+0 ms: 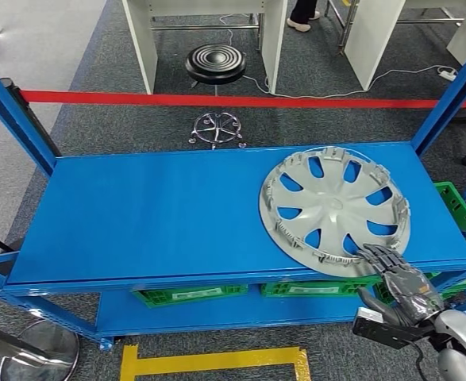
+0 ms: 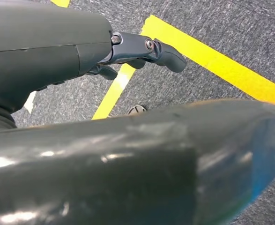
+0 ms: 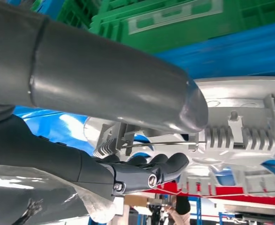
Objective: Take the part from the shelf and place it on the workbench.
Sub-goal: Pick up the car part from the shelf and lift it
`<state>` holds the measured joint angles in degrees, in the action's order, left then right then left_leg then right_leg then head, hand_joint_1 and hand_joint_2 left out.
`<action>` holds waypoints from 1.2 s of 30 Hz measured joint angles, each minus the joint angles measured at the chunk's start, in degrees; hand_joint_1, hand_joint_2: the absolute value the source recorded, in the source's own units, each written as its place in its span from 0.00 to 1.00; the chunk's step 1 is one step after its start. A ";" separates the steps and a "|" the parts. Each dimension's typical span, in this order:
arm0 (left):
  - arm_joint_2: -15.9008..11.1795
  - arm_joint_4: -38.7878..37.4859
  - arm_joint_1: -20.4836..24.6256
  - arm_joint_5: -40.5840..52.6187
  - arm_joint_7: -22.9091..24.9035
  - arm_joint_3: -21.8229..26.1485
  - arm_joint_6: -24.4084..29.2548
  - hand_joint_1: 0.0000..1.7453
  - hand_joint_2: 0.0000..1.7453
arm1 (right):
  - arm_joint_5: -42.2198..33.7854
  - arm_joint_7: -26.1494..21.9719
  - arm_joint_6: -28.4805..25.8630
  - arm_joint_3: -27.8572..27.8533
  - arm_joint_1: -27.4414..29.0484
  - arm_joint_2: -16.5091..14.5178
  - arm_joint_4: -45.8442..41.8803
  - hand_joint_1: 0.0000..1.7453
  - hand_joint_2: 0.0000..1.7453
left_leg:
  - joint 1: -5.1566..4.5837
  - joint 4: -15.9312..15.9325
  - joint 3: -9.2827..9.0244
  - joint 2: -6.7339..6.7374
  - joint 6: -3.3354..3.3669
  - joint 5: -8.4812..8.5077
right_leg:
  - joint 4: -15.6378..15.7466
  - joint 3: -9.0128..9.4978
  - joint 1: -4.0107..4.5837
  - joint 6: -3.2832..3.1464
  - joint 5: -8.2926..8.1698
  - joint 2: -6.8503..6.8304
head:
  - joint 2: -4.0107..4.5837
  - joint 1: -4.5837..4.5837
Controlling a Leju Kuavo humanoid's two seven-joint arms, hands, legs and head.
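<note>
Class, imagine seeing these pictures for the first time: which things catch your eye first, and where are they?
A round silver plastic hubcap lies inner side up on the right end of the blue metal shelf. The right robot hand grips its near rim. Beyond the shelf, red barrier tape crosses the grey carpet.

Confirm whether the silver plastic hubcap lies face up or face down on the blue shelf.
Face down: the silver plastic hubcap shows its clip-lined back on the blue shelf.

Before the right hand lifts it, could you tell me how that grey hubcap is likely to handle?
The hubcap looks like thin moulded plastic with open spokes, so probably light and slightly flexible. Held only at its near rim by the right hand, it may sag or tilt. The clips lining its rim seem breakable.
</note>
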<state>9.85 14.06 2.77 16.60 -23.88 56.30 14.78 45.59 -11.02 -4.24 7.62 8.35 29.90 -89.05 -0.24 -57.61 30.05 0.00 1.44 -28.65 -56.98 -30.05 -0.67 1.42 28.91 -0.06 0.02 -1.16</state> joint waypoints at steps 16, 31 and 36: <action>-0.39 -0.01 0.05 1.10 0.17 0.01 -0.37 0.00 0.00 | 4.34 0.06 -2.89 0.50 -1.38 1.81 2.35 0.00 1.00 | 0.00 -0.01 0.00 0.01 0.00 0.00 | 0.00 -0.01 0.00 0.00 0.00 0.02 | 0.00 0.00; -0.78 -0.01 0.16 2.01 0.71 0.02 -0.36 0.00 0.00 | 4.45 -1.85 -3.28 -0.31 -3.07 1.82 5.55 0.00 1.00 | 0.00 -0.01 -0.01 0.01 0.00 0.00 | 0.00 0.00 0.00 0.00 -0.01 0.01 | 0.00 0.00; -0.88 -0.01 0.18 2.42 0.86 0.02 -0.39 0.00 0.00 | 4.43 -2.36 -3.56 -0.57 -3.14 1.82 5.58 0.00 1.00 | 0.00 -0.01 -0.01 0.01 0.00 0.00 | 0.00 0.01 0.00 0.00 -0.01 0.02 | 0.00 0.00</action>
<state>8.97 14.05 2.95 19.02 -23.02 56.33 14.39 50.02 -13.38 -7.80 7.05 5.20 31.71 -83.47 -0.24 -57.62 30.05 0.01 1.44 -28.65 -56.98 -30.05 -0.66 1.42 28.90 -0.04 0.02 -1.16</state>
